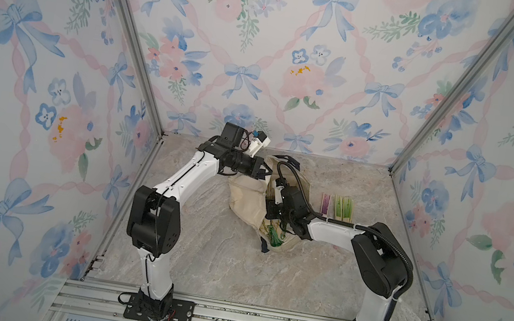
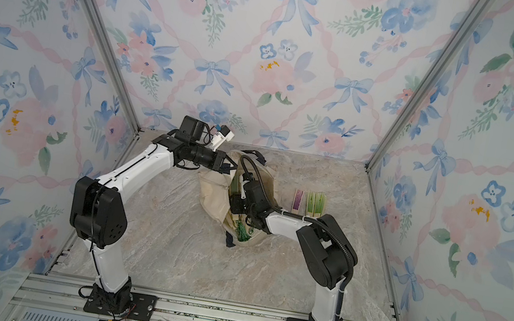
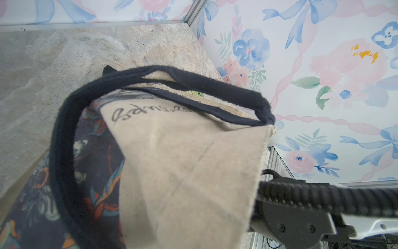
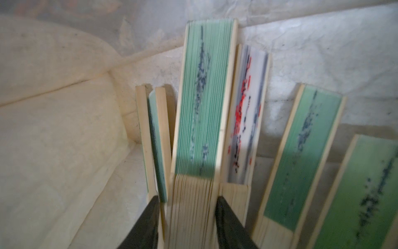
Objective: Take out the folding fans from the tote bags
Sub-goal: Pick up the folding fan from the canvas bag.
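Currently mid-extraction. The tote bag (image 1: 244,197) lies crumpled mid-table (image 1: 231,269). Three fans (image 1: 337,207) are already out, in a row just beside the bag on the right arm's side.

The left gripper (image 1: 264,169) sits at the bag's far edge, clenched on the canvas and holding it lifted. The right gripper (image 4: 186,200) is inside the bag. Its jaws stand either side of the bamboo ribs of a green fan (image 4: 204,97), with one finger touching its edge. Whether they press cannot be told.

Several more fans lie alongside inside the bag, and a white-and-red fan (image 4: 247,112) touches the green fan.

Judged next: pinch the ribs firmly, then draw the fan out through the bag's opening without dragging its neighbours or catching the green tassel (image 1: 271,235).
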